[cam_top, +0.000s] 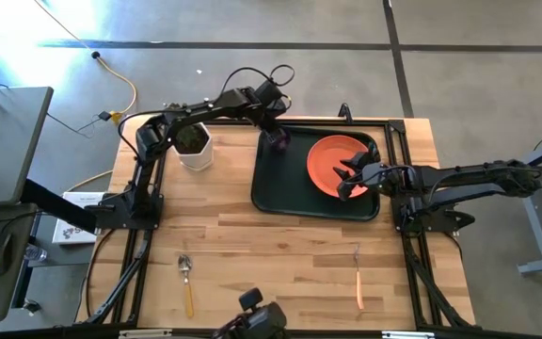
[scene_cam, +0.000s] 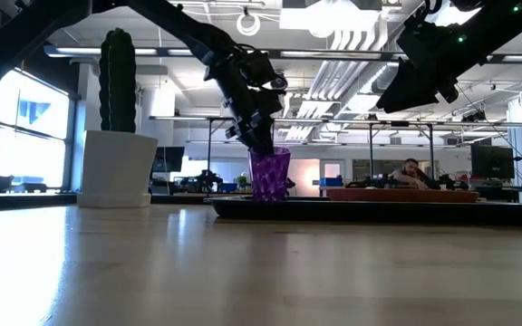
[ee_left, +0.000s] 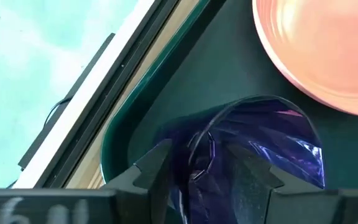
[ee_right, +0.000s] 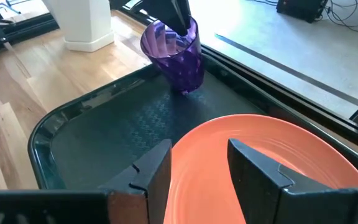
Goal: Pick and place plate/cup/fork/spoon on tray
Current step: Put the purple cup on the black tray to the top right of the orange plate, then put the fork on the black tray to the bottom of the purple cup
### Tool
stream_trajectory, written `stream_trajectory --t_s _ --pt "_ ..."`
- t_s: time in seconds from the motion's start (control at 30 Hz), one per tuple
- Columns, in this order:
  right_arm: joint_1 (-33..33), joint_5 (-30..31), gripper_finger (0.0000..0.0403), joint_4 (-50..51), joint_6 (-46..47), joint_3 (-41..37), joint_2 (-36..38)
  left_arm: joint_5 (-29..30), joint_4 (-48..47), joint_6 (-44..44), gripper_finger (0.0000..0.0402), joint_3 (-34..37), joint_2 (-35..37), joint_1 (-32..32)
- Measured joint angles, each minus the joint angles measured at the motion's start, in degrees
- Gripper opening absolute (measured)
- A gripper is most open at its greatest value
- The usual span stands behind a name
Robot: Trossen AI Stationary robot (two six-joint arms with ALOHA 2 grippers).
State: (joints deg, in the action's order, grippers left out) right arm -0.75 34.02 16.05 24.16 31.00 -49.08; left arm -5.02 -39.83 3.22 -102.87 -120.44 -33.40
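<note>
The dark purple cup [cam_top: 278, 138] stands in the far left corner of the dark green tray [cam_top: 290, 202], and my left gripper [cam_top: 275, 127] is opening on it from above. The orange-red plate [cam_top: 332, 155] lies flat in the tray's right half. My right gripper [cam_top: 351, 174] hovers open well above the plate [ee_right: 272, 149], touching nothing. The spoon [cam_top: 186, 281] lies on the table near its front left. The fork [cam_top: 358, 278] lies near its front right. My left gripper [ee_left: 201, 155] is parted around the cup's wall at its rim [ee_left: 197, 146], one finger seemingly inside the cup and one outside. The fingers [ee_right: 178, 17] come from above, pointing down. The cup's base [ee_right: 188, 89] sits on the tray floor, and the cup is nearly upright.
A white pot with a green cactus [cam_top: 194, 146] stands on the table just left of the tray. The bare wooden table [cam_top: 271, 254] lies between the tray and the cutlery. A black frame [cam_top: 398, 127] runs along the tray's far and right sides.
</note>
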Motion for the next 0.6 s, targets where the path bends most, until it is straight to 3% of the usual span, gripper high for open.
stream_trajectory --t_s 0.3,0.6 --pt "0.00 -0.07 0.0149 0.00 0.44 0.00 0.00 1.23 2.19 -1.01 0.0134 0.00 0.44 -2.09" --pt "0.00 -0.16 0.0149 -0.29 6.11 0.00 0.00 1.79 4.22 0.75 0.0134 0.00 5.92 -2.08"
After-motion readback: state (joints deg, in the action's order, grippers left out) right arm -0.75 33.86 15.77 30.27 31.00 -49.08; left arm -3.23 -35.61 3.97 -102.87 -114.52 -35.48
